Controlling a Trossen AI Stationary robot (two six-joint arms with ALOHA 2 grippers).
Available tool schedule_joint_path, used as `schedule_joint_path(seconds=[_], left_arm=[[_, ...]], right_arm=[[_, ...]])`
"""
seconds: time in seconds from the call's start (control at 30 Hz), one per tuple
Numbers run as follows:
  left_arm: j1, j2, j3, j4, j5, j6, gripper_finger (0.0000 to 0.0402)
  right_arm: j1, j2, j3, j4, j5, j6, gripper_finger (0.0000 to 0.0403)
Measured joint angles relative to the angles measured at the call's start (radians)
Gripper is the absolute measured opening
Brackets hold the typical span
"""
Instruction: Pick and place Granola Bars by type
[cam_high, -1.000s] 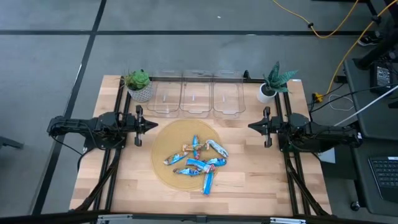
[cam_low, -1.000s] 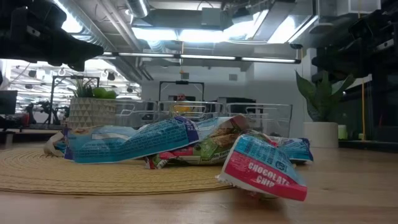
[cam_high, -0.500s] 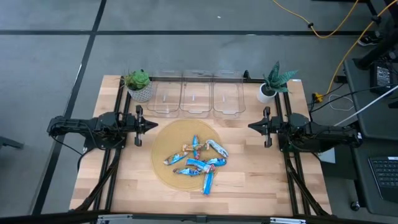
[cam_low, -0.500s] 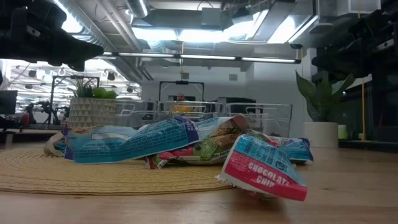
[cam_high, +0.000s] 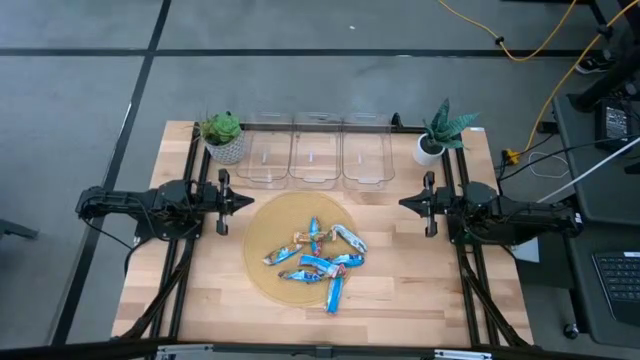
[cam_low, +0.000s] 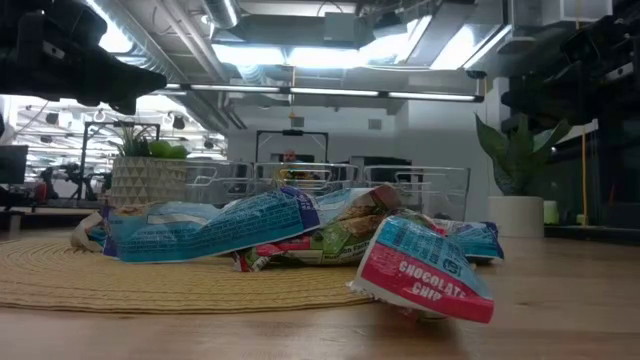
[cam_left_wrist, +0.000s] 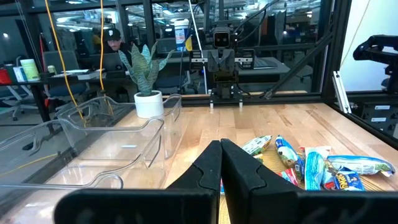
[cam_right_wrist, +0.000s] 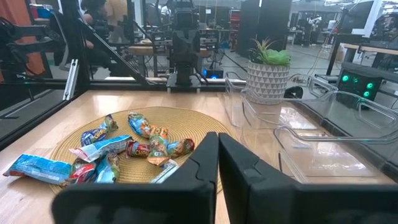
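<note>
both arms parked at mid-table, facing each other across the mat. left gripper (cam_high: 243, 201) sits at the left rim of the round woven mat (cam_high: 262, 262), fingers pressed together tip to tip, nothing between them; its wrist view shows the two dark fingers (cam_left_wrist: 208, 163) meeting in a point. right gripper (cam_high: 404, 203) sits off the mat's upper right edge, likewise closed and empty; its own fingers (cam_right_wrist: 206, 160) touch along their length.

granola bars (cam_high: 318, 256) lie in a loose heap on the mat, centre to lower right. wrappers mostly blue, some with tan or red parts. one blue bar (cam_high: 336, 291) hangs over the mat's near edge onto the wooden table (cam_high: 420, 300). in the low view the nearest bar shows a red end reading "chocolate chip" (cam_low: 424, 272), resting on the wood just off the mat; a long blue bar (cam_low: 210, 226) lies across the pile behind it.

three clear plastic bins (cam_high: 315, 152) stand side by side along the far edge of the table, touching or nearly so; no bars are visible inside them. a potted plant in a patterned white pot (cam_high: 224, 136) stands left of the bins, a spiky plant in a plain white pot (cam_high: 437, 134) right of them.

a person (cam_left_wrist: 114, 43) sits at a desk in the room beyond the table, seen in the left wrist view.
</note>
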Motion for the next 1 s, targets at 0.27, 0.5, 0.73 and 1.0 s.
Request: schedule_joint_path(seconds=[0.27, 0.5, 0.73, 1.0], left_arm=[[0.000, 0.000, 0.000, 0.000, 0.000, 0.000, 0.0002], [0.000, 0.000, 0.000, 0.000, 0.000, 0.000, 0.0002], [0.000, 0.000, 0.000, 0.000, 0.000, 0.000, 0.0002], [0.000, 0.000, 0.000, 0.000, 0.000, 0.000, 0.0002]], right_arm=[[0.000, 0.000, 0.000, 0.000, 0.000, 0.001, 0.0016], [0.000, 0.000, 0.000, 0.000, 0.000, 0.000, 0.0016], [0.000, 0.000, 0.000, 0.000, 0.000, 0.000, 0.0016], [0.000, 0.000, 0.000, 0.000, 0.002, -0.127, 0.0016]])
